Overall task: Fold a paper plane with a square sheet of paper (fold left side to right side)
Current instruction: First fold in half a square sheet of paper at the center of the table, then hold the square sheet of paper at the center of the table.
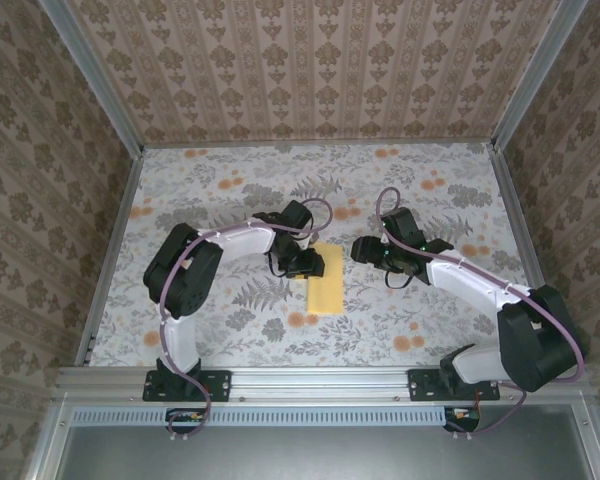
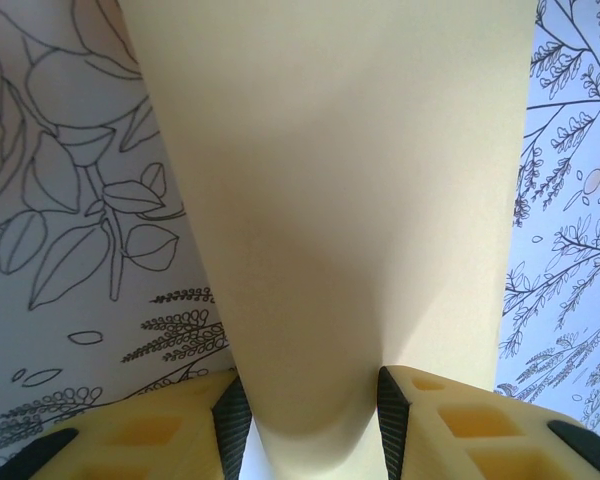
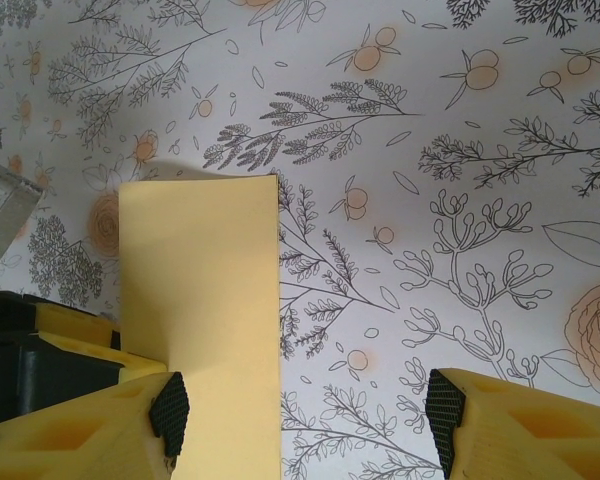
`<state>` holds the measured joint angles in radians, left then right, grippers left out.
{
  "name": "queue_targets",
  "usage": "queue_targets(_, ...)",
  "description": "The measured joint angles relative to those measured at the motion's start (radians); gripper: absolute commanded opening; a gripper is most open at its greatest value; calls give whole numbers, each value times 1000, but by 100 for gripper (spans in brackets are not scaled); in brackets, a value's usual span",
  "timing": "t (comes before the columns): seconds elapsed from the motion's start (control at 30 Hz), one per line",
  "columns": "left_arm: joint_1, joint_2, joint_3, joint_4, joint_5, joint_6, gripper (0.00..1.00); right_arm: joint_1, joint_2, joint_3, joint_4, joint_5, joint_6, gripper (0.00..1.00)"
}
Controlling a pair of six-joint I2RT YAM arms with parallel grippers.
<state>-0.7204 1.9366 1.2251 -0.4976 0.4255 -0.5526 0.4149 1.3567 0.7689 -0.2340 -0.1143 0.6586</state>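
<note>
Pads (image 2: 395, 420) of the left tool (image 2: 306, 425) are pressing on either side of a bowed run of the square sheet of paper (image 2: 330, 200), so this tool is clamping the sheet rather than standing free. The paper is rising out of the grip in a smooth curve, with no sharp crease showing there. The right tool (image 3: 308, 408) is hanging with its jaws well apart and gripping nothing, one pad sitting over the sheet and the other over bare bench (image 3: 460, 200) beside it. From above, the sheet is lying on the bench as a rectangle clearly narrower than it is long. The left tool is working at the middle of the sheet's left edge and the right tool is hovering just off its far right side. Judging by that shape, the left-to-right fold is looking largely carried over but not yet pressed flat, since the held part is bowing instead of lying creased. Everything beyond that is waiting: flattening this fold, then the nose folds and the wings. No pointed dart shape is showing anywhere on the sheet.
</note>
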Motion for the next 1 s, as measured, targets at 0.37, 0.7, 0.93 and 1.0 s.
queue_targets(0.37,-5,0,3,-5,-8,0,43,1,50,0,29,-60,7,57)
queue_targets(0.7,-6,0,5,-6,-11,0,42,47,194,12,105,-189,53,17)
queue_targets(0.93,-6,2,6,-8,-12,0,42,89,308,74,123,-240,68,8)
queue_targets(1.0,-6,2,6,-8,-12,0,43,97,328,87,122,-239,71,7)
